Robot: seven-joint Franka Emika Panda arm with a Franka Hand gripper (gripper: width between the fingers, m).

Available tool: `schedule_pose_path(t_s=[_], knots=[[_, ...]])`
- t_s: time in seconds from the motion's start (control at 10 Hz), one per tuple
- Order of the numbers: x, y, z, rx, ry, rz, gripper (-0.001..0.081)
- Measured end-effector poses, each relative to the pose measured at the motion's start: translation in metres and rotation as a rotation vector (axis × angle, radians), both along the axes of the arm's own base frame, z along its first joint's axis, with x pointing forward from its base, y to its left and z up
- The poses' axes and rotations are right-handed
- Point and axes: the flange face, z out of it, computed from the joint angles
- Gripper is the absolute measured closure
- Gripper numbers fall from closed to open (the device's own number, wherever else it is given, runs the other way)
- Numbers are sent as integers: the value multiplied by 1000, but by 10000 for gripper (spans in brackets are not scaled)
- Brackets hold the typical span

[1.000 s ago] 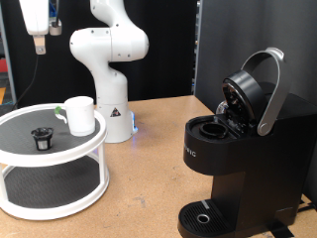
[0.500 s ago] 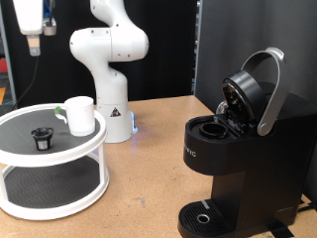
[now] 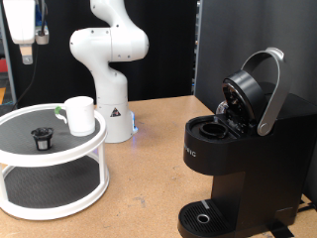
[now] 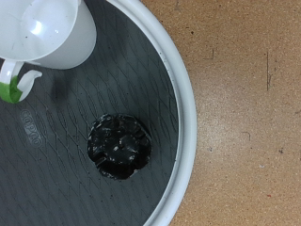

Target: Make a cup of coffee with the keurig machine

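The white mug [image 3: 80,115] stands on the top tier of a round white two-tier stand [image 3: 61,156], with a small dark coffee pod [image 3: 41,137] next to it. The wrist view looks straight down on the mug [image 4: 52,33], the pod [image 4: 119,148] and the stand's rim [image 4: 181,94]. The black keurig machine [image 3: 233,164] stands at the exterior view's right, its lid [image 3: 250,91] raised and its pod chamber open. Its drip tray [image 3: 203,216] has nothing on it. My gripper [image 3: 27,56] hangs high above the stand at the exterior view's top left, holding nothing that shows.
The white arm base [image 3: 109,59] stands behind the stand on the wooden table [image 3: 149,169]. A dark panel rises behind the machine. The stand's lower tier [image 3: 50,188] has a dark mesh floor.
My gripper has moved slightly down and towards the exterior view's left, still above the stand. The mug, pod and machine have not moved.
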Motion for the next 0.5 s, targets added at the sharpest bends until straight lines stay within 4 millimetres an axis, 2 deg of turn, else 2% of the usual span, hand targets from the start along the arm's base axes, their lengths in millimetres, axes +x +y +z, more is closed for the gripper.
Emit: schedule_pose_path(t_s=[0.2,0.3,0.5], knots=[[1,1,-3,-3,-11,4,-1],[2,2,-12,-15,-24,23,-1],[1,4,-43,-48,-44,63,-1]])
